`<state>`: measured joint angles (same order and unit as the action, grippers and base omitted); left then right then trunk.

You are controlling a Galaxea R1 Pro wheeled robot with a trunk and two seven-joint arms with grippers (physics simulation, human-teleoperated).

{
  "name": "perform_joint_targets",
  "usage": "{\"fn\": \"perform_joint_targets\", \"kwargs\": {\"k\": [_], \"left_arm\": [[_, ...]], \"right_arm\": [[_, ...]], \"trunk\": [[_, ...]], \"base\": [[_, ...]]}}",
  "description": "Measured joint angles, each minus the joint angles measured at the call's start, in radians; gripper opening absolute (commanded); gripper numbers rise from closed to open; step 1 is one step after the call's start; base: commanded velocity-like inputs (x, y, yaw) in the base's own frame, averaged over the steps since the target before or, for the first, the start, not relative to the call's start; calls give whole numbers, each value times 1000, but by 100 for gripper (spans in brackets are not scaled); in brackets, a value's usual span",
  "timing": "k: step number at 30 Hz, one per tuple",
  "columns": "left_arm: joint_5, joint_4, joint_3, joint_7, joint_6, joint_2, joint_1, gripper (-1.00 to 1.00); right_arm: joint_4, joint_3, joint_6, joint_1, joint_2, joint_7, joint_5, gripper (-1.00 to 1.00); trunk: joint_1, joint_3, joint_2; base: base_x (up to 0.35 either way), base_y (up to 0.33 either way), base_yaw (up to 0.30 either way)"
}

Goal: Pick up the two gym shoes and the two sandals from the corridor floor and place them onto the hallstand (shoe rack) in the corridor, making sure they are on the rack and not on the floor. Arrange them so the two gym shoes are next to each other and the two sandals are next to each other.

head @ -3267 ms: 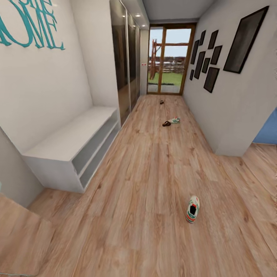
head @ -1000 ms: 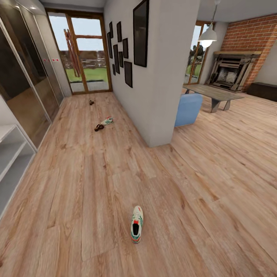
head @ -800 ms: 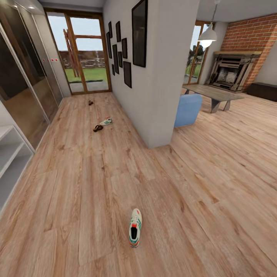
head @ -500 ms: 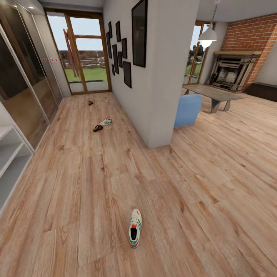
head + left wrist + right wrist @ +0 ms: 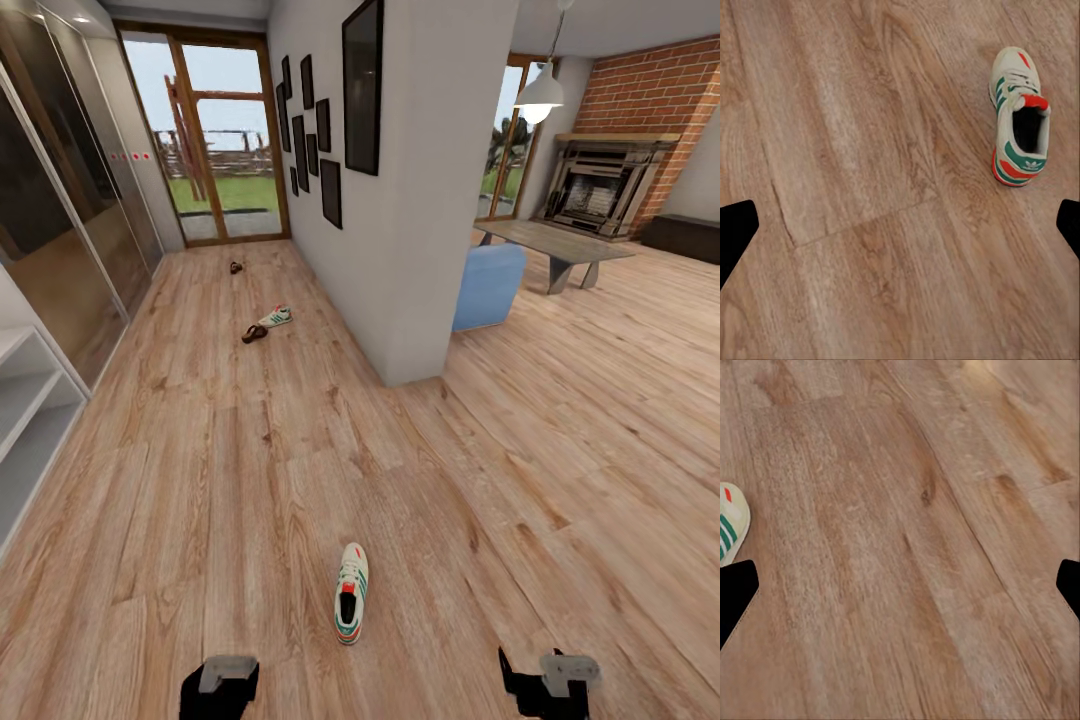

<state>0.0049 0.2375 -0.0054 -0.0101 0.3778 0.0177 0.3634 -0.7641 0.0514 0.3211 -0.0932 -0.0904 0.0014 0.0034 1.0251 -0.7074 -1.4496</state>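
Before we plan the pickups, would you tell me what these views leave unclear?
- Far sandal, head view: too small to make out.
- Hallstand, head view: cut off by the picture's edge.
- Left gripper and right gripper, head view: cut off at the bottom edge.
- Near gym shoe, right wrist view: only its toe shows.

Little of the robot's body is visible. In the head view, at the bottom edge, the left end effector [image 5: 218, 685] appears as a matte black, blocky housing capped by a small light-grey plate with squared corners. The right end effector [image 5: 548, 683] has the same build: a black body with an angular, pointed black part jutting to one side, topped by a pale grey rectangular bracket. In the left wrist view its fingertips [image 5: 736, 232] are flat black wedges with blunt, slanted tips at the frame's two sides. The right wrist view shows matching plain black fingertips [image 5: 736, 594]. No cables, screws or markings can be made out.
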Motion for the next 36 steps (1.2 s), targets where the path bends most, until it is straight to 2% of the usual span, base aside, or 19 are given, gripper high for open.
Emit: {"fn": "perform_joint_targets", "kwargs": {"k": [1, 2, 6, 7, 10, 17, 36], "left_arm": [[0, -1, 0, 0, -7, 0, 13, 100], [0, -1, 0, -1, -46, 0, 49, 100], [1, 4, 0, -1, -76, 1, 67, 100], [2, 7, 0, -1, -85, 3, 73, 100], [3, 9, 1, -1, -89, 6, 75, 100], [-2, 14, -3, -1, -86, 6, 70, 100], [4, 15, 1, -2, -85, 13, 70, 100]], "right_arm": [[-12, 0, -22, -10, 0, 0, 0, 100], [-46, 0, -116, -57, 0, 1, 0, 100], [-62, 0, -202, -120, 0, 1, 0, 100], [-69, -1, -246, -161, 0, 3, -1, 100], [-72, -1, -266, -184, 0, 5, -2, 100], [-66, -9, -277, -196, 0, 5, 0, 100], [-66, -10, -279, -198, -2, 4, 0, 100]], "trunk": [[0, 0, 0], [0, 0, 0], [0, 0, 0], [0, 0, 0], [0, 0, 0], [0, 0, 0], [0, 0, 0]], "base": [[0, 0, 0], [0, 0, 0], [0, 0, 0], [0, 0, 0], [0, 0, 0], [0, 24, 0], [0, 278, 0]]}}
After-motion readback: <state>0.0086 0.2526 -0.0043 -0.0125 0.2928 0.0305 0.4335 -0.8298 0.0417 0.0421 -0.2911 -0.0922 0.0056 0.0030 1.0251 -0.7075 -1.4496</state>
